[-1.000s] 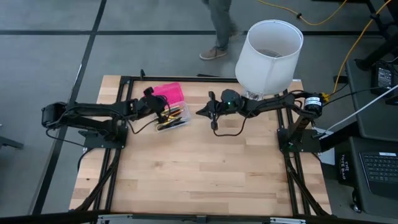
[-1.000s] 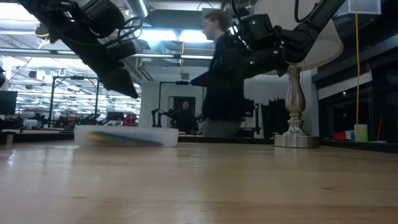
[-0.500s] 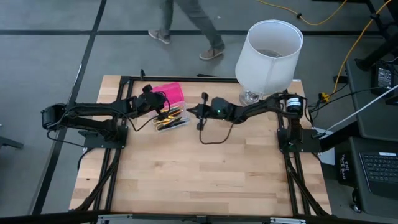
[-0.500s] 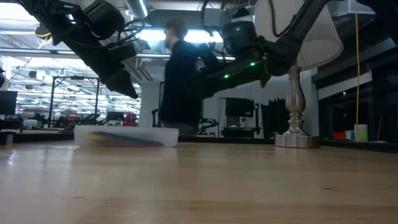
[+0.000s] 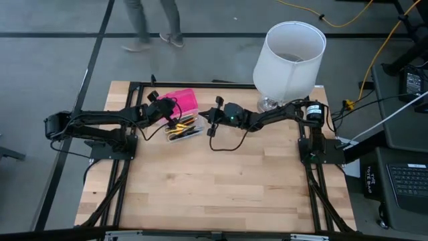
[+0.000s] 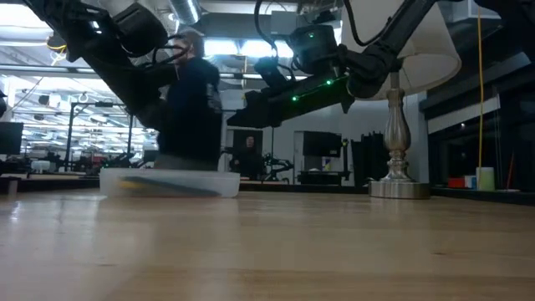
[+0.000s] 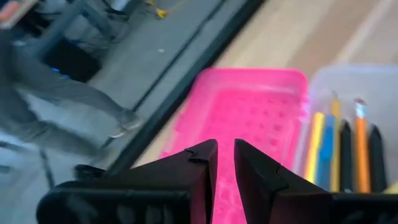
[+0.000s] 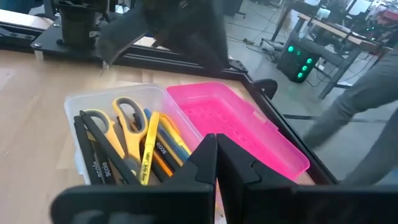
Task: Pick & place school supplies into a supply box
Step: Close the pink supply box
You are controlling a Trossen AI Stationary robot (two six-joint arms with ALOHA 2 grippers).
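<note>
Wooden table [image 5: 221,187], a white lampshade [image 5: 289,53] at its far right, a person [image 6: 189,109] walking behind it. The supply box [image 8: 112,134] lies open, its pink lid [image 8: 239,127] folded flat beside the clear base; the school supplies (scissors [image 8: 121,124], pencils, pens) lie in the base. Left gripper [image 7: 224,163] hangs over the lid, fingers a narrow slit apart, holding nothing. Right gripper [image 8: 216,155] has fingers pressed together and empty, the box just ahead of its tips.

Open pink-lidded supply box [image 8: 236,124] holds pens, scissors [image 8: 121,124].
</note>
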